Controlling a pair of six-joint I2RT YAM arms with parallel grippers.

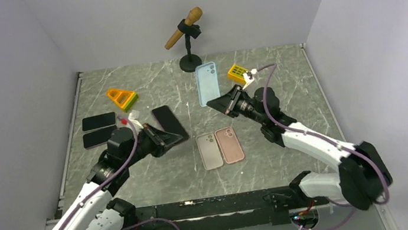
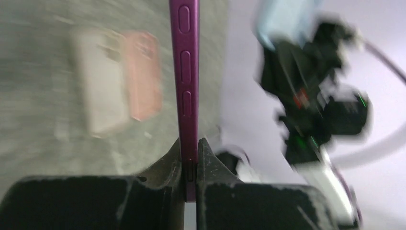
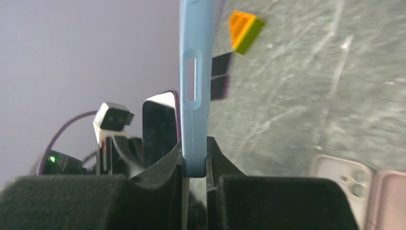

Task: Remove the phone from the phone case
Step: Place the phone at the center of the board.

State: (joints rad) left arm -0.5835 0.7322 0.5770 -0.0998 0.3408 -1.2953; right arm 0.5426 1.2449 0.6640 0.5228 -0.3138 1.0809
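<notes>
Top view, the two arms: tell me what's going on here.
Each arm holds one item. The left gripper is shut on a dark phone with a purple edge. The right gripper is shut on a light blue case, held apart from the phone. That case looks empty, so the two seem separated. A beige case and a pink case lie flat between the arms.

The top view looks down from above and behind both arm bases over the whole desk [image 1: 167, 173]; the left wrist camera sits close behind the left tool [image 2: 190, 153], facing across the desk toward the right arm [image 2: 311, 96]; the right wrist camera, equally close behind the right tool [image 3: 195, 158], faces the left arm [image 3: 115, 129]; all three views share the beige case [image 1: 209, 151] and pink case [image 1: 229, 145].
</notes>
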